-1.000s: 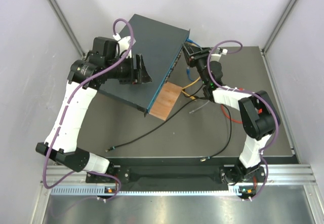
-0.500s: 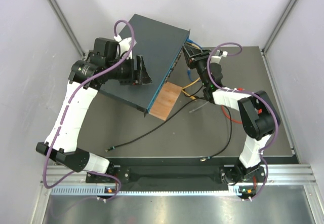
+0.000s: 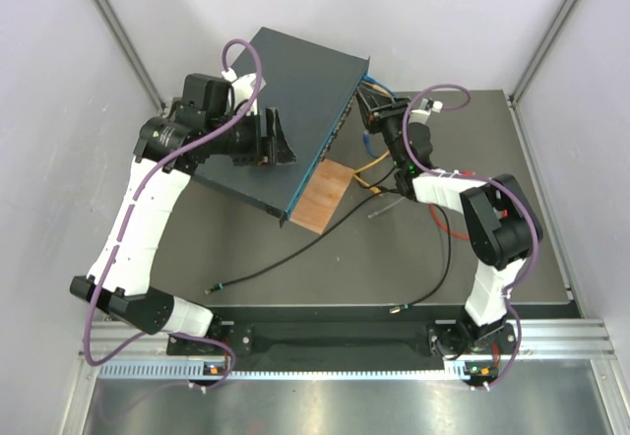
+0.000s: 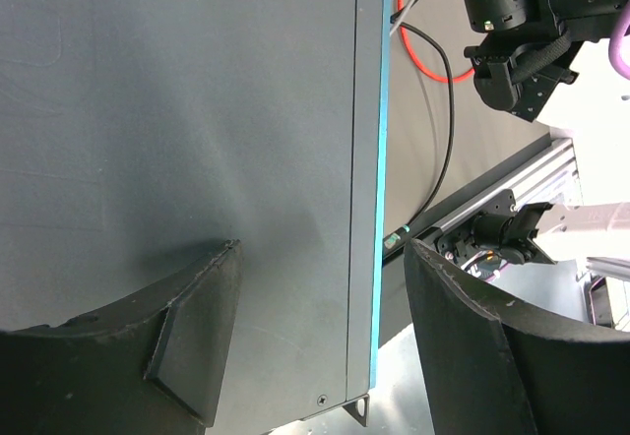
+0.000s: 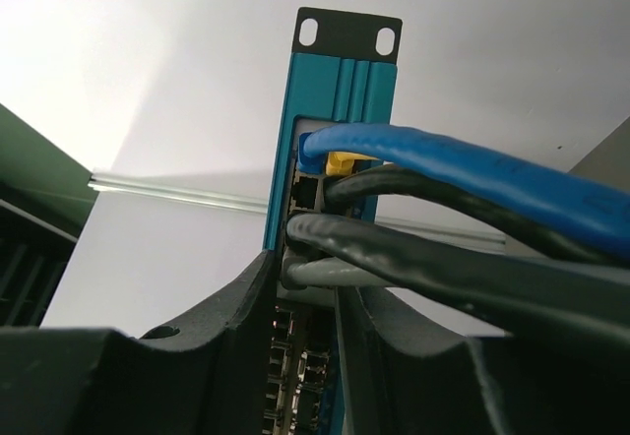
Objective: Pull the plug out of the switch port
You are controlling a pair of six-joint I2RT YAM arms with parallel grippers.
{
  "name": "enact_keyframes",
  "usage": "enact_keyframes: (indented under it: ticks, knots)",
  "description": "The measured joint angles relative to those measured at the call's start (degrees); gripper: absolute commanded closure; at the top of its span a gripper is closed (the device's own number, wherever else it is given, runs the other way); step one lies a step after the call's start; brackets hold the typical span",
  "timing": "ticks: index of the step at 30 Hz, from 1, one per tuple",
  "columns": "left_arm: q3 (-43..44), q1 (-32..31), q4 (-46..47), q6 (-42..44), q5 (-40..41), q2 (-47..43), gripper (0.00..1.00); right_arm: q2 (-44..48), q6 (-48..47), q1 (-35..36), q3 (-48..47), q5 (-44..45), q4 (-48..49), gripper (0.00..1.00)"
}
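Switch point(image 3: 295, 91) is slanted well above desk point(image 3: 492, 248), port face twd R arm. R claw point(image 5: 308, 292) nearly closed, pinching grey plug point(image 5: 300, 270) dead ahead, long axis in line w/ claw. L claw point(image 4: 320, 337) wide open, empty, over switch top.

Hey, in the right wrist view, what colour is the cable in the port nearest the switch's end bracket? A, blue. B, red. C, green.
A: the blue cable enters the switch just below its bracket, above the black cables.
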State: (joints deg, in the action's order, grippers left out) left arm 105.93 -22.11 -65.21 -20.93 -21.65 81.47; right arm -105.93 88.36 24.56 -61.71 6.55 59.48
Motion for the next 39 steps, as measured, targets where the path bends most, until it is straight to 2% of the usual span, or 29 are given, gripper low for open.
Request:
enact_keyframes:
  ticks: [13,16,21,39]
  knots:
    - [-0.35,0.00,0.02,0.09,-0.20,-0.35,0.28,-1.73,0.52,-0.33,-3.41,0.61,-1.27,0.76]
    - [-0.42,0.00,0.02,0.11,-0.20,-0.35,0.28,-1.73,0.11,-0.28,-3.65,0.50,-1.64,0.74]
    - [-0.68,0.00,0.07,0.13,-0.26,-0.50,0.28,-1.73,-0.92,-0.20,-3.43,0.33,-1.57,0.62]
    - [-1.07,0.00,0.13,0.15,-0.63,-0.83,0.28,-1.70,-0.20,-0.17,-1.51,-1.05,1.14,0.64]
